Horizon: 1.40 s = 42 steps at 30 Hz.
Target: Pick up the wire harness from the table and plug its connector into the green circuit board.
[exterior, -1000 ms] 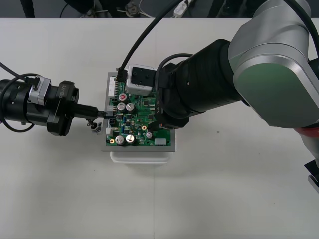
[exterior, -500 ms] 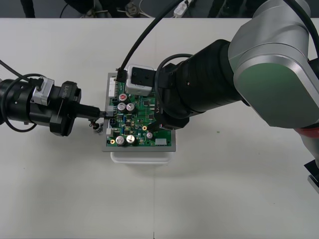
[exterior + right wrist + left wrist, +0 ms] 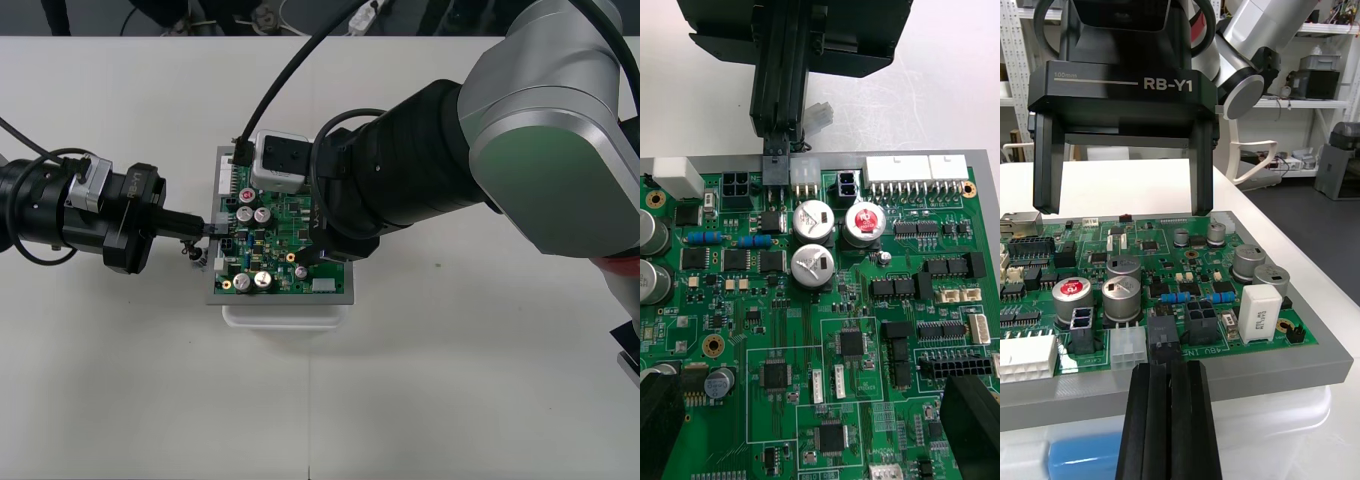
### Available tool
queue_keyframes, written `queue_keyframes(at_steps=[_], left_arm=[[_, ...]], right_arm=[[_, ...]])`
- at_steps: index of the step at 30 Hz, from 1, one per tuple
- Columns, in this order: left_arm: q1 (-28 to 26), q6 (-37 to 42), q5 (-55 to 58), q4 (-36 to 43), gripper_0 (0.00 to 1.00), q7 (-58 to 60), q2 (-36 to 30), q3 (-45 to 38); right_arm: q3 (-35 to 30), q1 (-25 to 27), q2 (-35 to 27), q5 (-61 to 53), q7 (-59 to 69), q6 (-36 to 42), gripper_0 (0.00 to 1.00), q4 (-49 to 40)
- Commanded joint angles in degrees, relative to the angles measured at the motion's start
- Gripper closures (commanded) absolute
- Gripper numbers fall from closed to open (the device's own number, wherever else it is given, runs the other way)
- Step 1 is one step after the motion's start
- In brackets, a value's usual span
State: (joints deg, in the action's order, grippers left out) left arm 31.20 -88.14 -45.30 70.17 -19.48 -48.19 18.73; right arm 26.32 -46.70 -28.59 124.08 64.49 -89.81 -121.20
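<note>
My left pincer (image 3: pixel 1166 369) nips the plug (image 3: pixel 1163 332) at the left edge of the board (image 3: pixel 290 235). Prob. fully in now. Right pincer (image 3: pixel 1124 206) is wide, above.

Front view: mounted overhead, facing steeply down on the counter (image 3: pixel 470 400), far enough off to take in the whole green circuit board (image 3: pixel 285 255) with open surface all round it.

Right wrist view: close above the board, facing down across its surface toward the edge where the left hand (image 3: pixel 776 161) stands.

Left wrist view: low and very near that same edge, facing almost level across the board at the right hand (image 3: pixel 1124 206).

Both wrist views share the black plug (image 3: pixel 1163 331), the white edge connectors (image 3: pixel 899 169) and the silver capacitors (image 3: pixel 1124 294), seen from opposite sides.
</note>
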Motion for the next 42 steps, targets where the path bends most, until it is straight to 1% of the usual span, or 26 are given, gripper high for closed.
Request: queue_keyframes(at_steps=[1, 17, 19, 21, 22, 42], left_arm=[[2.5, -1.9, -0.6, 2.3, 1.00, -1.0, 1.6, 0.8], [2.4, -1.9, -0.8, 1.6, 1.00, -1.0, 0.3, 0.4], [2.4, -1.9, -0.8, 1.6, 0.68, -1.0, 0.0, 0.4], [2.4, -1.9, -0.8, 1.5, 0.02, -1.0, -0.5, 0.3], [2.4, -1.9, -0.8, 1.5, 0.00, -1.0, -0.6, 0.3], [2.4, -1.9, 0.0, 0.0, 0.00, -1.0, -3.9, 0.2]], right_arm=[[-1.2, 0.3, 0.6, -0.7, -2.7, -0.2, 0.00, -0.9], [-1.2, 0.4, 0.6, -0.7, -2.5, -0.2, 0.00, -0.8], [-1.2, 0.4, 0.6, -0.7, -2.5, -0.2, 0.00, -0.8], [-1.1, 0.4, 0.6, -0.8, -2.4, -0.2, 0.00, -0.8], [-1.2, 0.3, 0.6, -0.8, -2.4, -0.2, 0.00, -0.8], [-1.1, 0.4, 0.6, -0.8, -2.5, -0.2, 0.00, -0.8]])
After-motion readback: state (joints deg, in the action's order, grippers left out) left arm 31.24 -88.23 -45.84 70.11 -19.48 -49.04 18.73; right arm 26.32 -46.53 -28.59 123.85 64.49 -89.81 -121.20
